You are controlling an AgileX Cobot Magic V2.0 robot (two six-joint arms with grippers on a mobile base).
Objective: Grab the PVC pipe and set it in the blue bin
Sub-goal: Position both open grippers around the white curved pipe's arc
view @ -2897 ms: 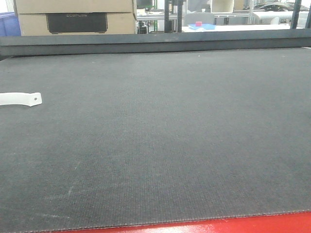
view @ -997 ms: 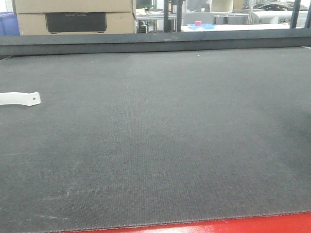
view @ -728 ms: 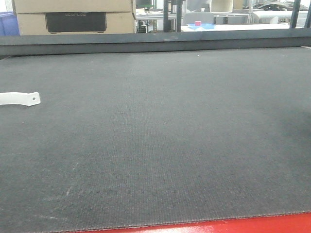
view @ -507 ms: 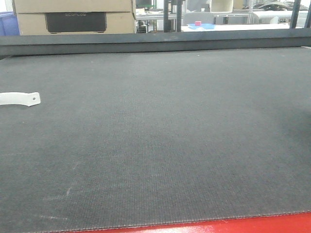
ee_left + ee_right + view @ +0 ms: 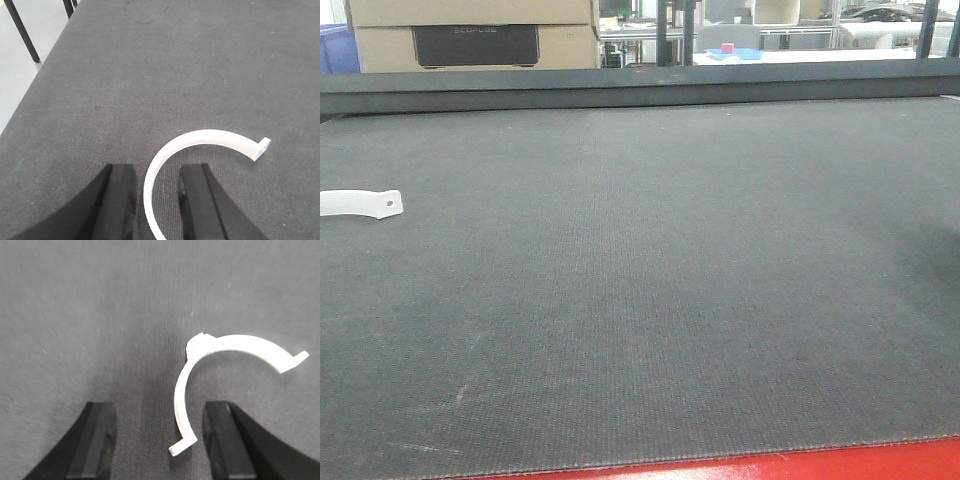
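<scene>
Hovering low, left gripper (image 5: 157, 170) spread open and empty astride the white curved plastic PVC pipe (image 5: 200, 136), flat on the dark mat (image 5: 150, 60), seemingly to pinch its thin band; right gripper (image 5: 159, 405) likewise open.

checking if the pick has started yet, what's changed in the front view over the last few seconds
Nothing visibly moved. The white PVC piece lies in the same spot at the left edge of the dark mat, flat and untouched, and the rest of the front view looks as it did before.

Workshop — stacked cartons (image 5: 470, 12), metal racking (image 5: 663, 35).
</scene>
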